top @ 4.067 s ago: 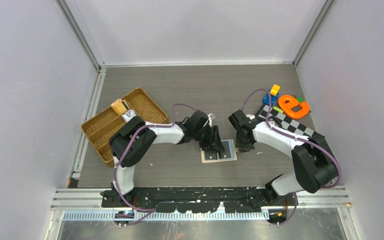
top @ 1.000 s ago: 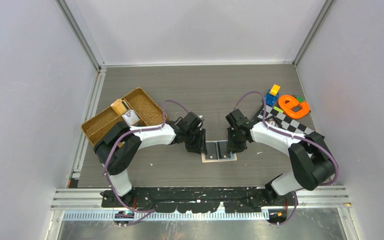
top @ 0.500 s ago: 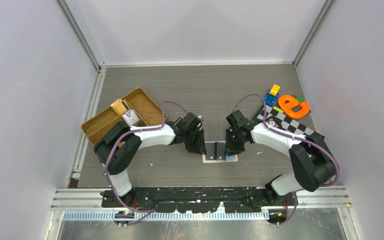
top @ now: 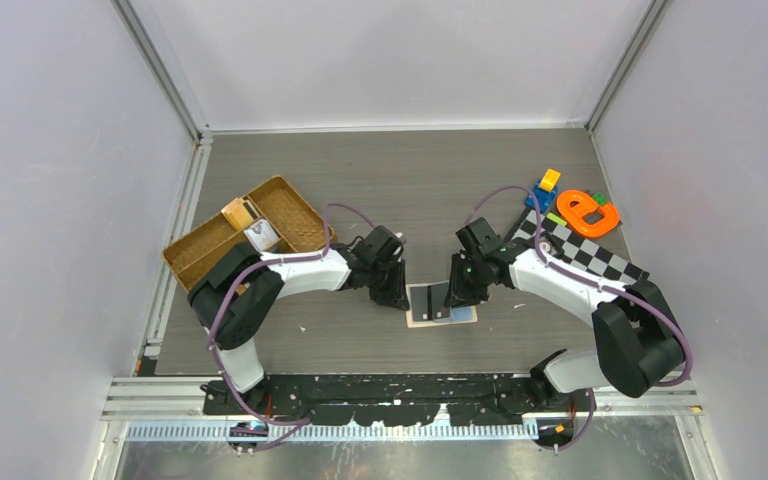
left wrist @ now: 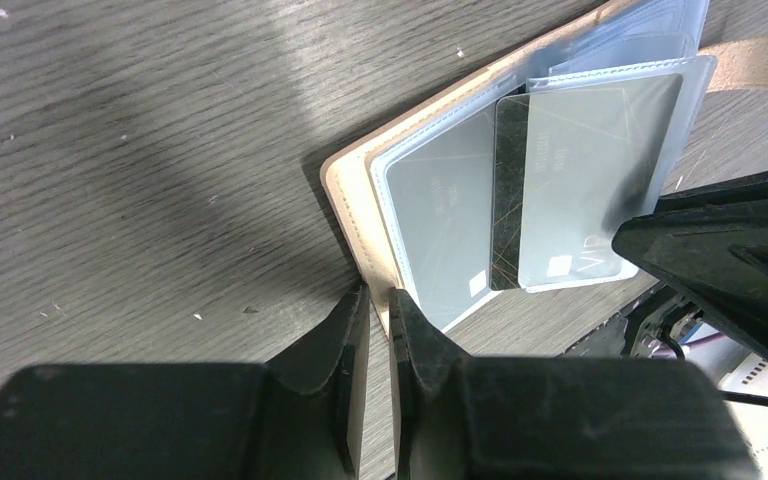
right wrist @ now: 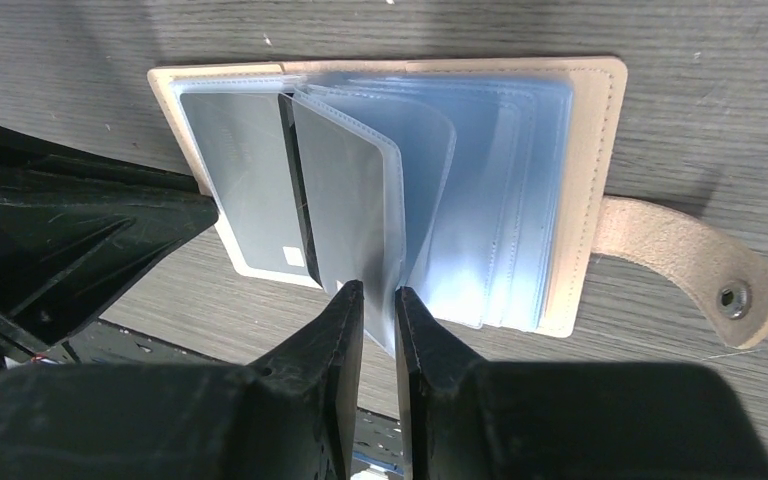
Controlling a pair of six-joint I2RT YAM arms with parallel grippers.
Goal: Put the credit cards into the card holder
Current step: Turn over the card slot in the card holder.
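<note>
Overhead view: even, diffuse light; only soft shadows on the table (top: 360,170). Left wrist view: bright sheen at 12 o'clock, broad shadow toward 9; my left gripper (left wrist: 378,305) at 6 is black and defocused. Right wrist view: the card holder (right wrist: 500,200) sleeves glare pale.

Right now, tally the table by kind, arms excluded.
Credit cards: 2 (grey, dark-banded), both in the holder
Card holder: 1
Wicker tray: 1
Checkered mat: 1
Orange e-shaped toy: 1
Blocks: 2 (blue, yellow)
Black round-faced object: 1
Total: 9, not counting small items in the tray and a green piece by the toy, too small to identify.
</note>
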